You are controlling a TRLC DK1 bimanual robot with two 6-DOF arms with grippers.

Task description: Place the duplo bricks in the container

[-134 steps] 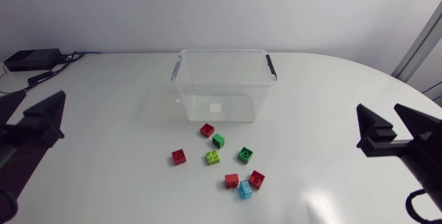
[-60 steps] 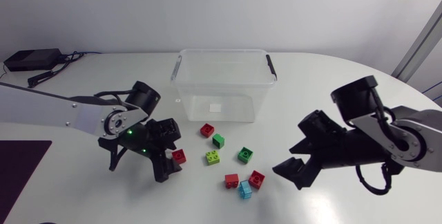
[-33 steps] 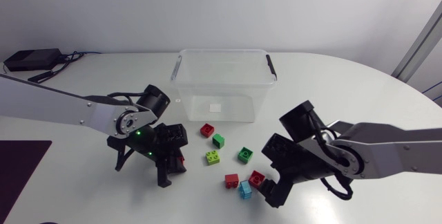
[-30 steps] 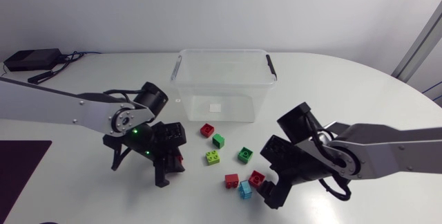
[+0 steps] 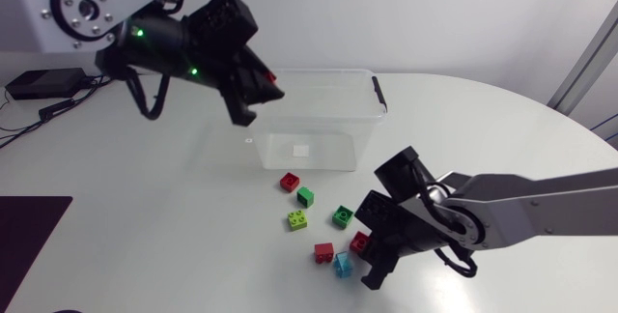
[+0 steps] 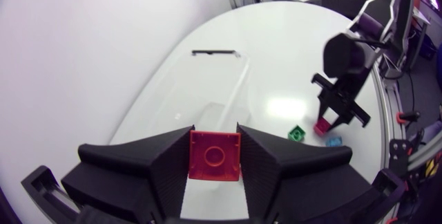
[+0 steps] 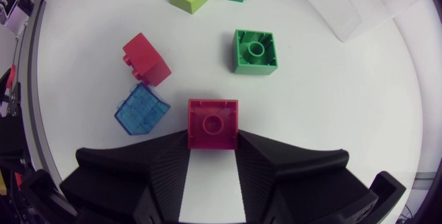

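Observation:
A clear plastic container (image 5: 314,71) with black handle clips stands at the back middle of the table. My left gripper (image 5: 257,91) hangs high by its left rim, shut on a red brick (image 6: 215,155). My right gripper (image 7: 213,136) is down on the table, shut on another red brick (image 7: 213,123) (image 5: 358,243). Beside that one lie a blue brick (image 7: 143,108) and a third red brick (image 7: 146,59). A green brick (image 7: 254,51) lies just ahead of the right gripper. A lime brick (image 5: 297,220), a green brick (image 5: 305,196) and a red brick (image 5: 290,182) sit closer to the container.
A black box (image 5: 43,83) with cables lies at the table's far left back. A dark patch (image 5: 29,241) covers the front left corner. In the left wrist view my right arm (image 6: 342,79) stands over the loose bricks, beyond the container (image 6: 214,86).
My left arm has lifted its red brick from the table up beside the container's left rim. My right gripper has shut on the red brick next to the blue one.

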